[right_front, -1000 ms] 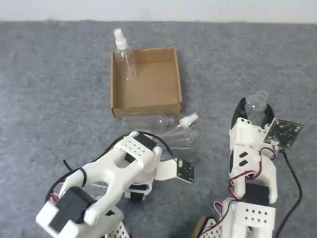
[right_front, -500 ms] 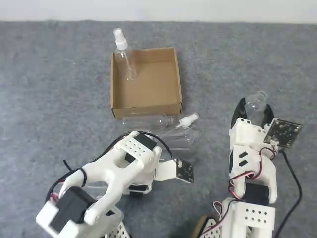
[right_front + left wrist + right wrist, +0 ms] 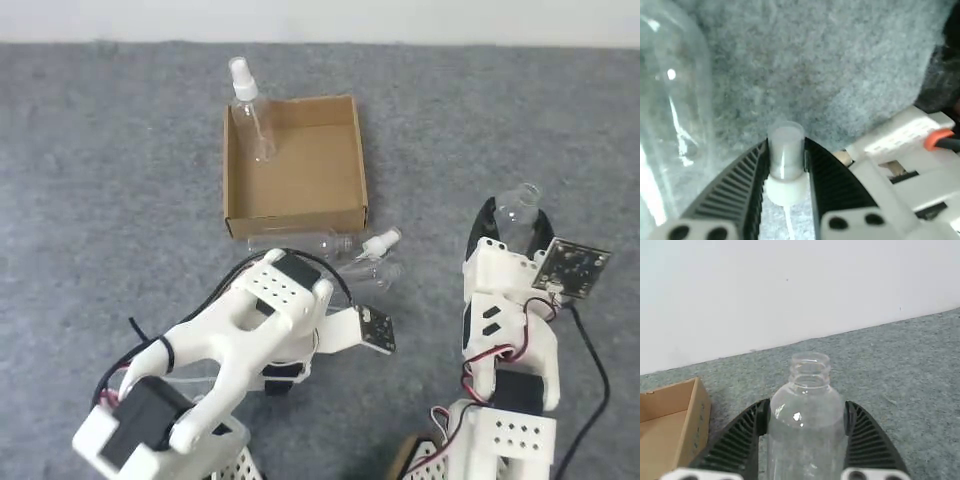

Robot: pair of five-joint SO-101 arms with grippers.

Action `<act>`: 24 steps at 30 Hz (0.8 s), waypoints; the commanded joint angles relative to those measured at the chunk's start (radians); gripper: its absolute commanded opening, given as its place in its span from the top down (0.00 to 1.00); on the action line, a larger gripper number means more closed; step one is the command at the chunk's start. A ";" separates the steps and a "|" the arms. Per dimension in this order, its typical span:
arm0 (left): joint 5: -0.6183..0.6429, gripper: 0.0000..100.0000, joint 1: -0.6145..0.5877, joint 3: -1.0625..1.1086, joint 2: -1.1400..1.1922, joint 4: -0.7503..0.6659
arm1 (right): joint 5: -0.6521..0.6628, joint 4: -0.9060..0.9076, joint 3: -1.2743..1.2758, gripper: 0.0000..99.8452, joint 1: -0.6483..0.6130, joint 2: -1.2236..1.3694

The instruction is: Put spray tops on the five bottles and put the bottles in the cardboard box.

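left arm (image 3: 270, 320) — over the last second its wrist has crept forward in the high view, toward the two bottles lying on the carpet just in front of the cardboard box (image 3: 295, 222). most of that shift fell in the last half second. right arm: no change.

left gripper (image 3: 785, 155) pinches a spray top (image 3: 785, 150) by its cap, thin tube trailing from it. right gripper (image 3: 805, 420) is clamped round an uncapped bottle (image 3: 807, 410), upright with its neck open, well to the right of the box.

one capped bottle (image 3: 252, 115) leans in the box's far left corner. of the lying pair, the bottle nearer the box (image 3: 300, 243) has no top on; for the other bottle (image 3: 368, 272) i cannot tell.

reading: the top looks to be on its way to the held bottle — mating not yet begun, only one bottle boxed.
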 commanded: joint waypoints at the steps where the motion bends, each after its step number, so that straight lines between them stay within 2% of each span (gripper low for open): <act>1: 0.038 0.99 -0.003 -0.113 -0.008 0.074 | -0.009 -0.019 -0.018 0.90 -0.039 -0.013; 9: 0.130 0.99 0.003 -0.251 -0.008 0.161 | -0.009 -0.021 -0.014 0.90 -0.044 -0.013; 17: 0.235 0.99 0.000 -0.292 -0.014 0.166 | -0.009 -0.021 -0.014 0.90 -0.044 -0.013; 24: 0.279 0.99 0.005 -0.291 -0.241 0.167 | -0.009 -0.021 -0.014 0.90 -0.044 -0.013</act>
